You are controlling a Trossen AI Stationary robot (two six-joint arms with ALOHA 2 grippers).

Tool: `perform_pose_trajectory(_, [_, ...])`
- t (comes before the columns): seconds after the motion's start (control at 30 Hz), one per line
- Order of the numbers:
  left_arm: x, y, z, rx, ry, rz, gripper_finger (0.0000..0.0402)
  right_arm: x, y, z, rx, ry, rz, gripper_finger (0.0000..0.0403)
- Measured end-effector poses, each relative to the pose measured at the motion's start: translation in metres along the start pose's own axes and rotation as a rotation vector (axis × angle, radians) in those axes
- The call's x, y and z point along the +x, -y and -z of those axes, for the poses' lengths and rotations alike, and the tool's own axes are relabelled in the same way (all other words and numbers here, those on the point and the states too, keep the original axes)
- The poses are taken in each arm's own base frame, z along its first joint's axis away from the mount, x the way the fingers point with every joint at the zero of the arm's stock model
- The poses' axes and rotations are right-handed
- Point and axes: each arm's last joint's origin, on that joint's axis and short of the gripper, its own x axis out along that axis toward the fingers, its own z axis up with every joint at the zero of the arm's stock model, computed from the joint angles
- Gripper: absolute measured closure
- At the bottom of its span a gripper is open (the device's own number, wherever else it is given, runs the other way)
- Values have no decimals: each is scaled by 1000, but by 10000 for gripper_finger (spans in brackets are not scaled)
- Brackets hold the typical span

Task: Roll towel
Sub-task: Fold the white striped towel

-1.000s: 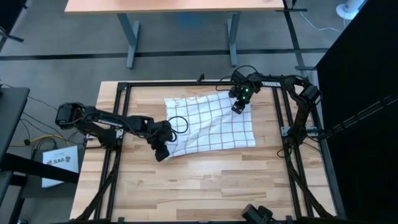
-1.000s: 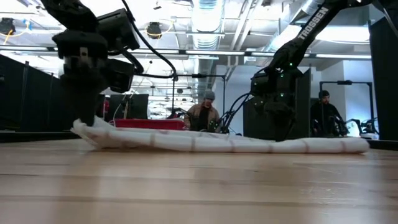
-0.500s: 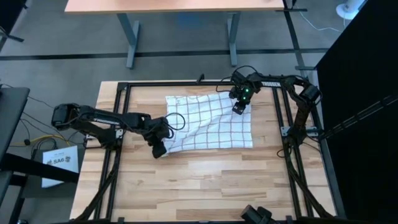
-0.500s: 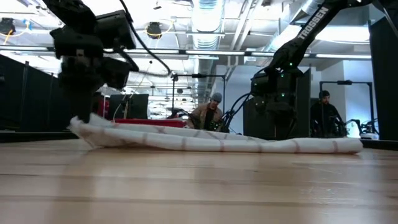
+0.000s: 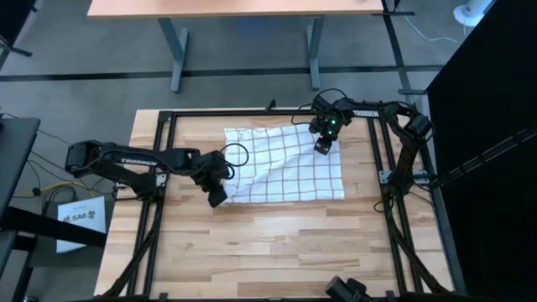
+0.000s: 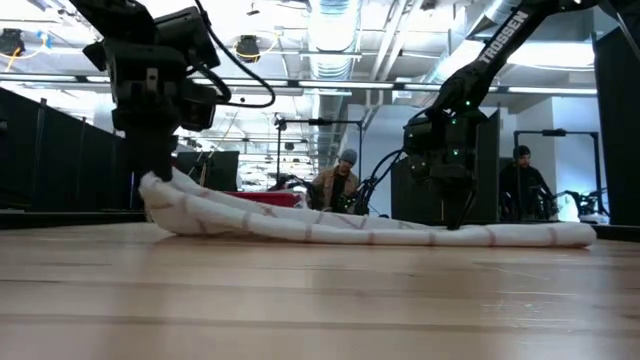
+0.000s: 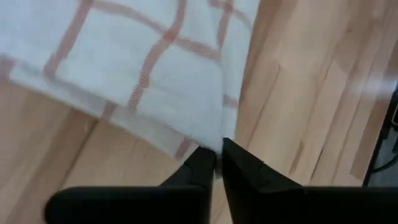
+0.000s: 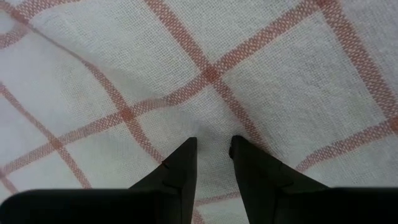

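We saw the towel (image 5: 289, 164) lying spread on the wooden surface (image 5: 277, 243) between both arms. The left tool (image 7: 217, 163) had its fingers nearly closed, pinching the towel's near corner and lifting it slightly off the surface. The right tool (image 8: 211, 155) pressed down on the far right part, its fingers a narrow gap apart with cloth under their tips.

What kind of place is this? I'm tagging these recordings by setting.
Probably a robotics lab or workshop: a wooden table in a black frame carries two robot arms working a towel, exposed ceiling ducts run overhead, and people sit behind.
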Motion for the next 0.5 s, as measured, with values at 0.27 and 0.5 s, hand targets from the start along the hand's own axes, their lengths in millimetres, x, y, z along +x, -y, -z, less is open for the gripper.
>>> perform_pose_trajectory(0.27, [-3,-8,8,-14,-46,-111,280,0,0,0,-9,0,-2,311])
perform_pose_trajectory(0.5, [-21,-10,-27,39,339,-95,266,0,-1,-1,-35,5,-2,311])
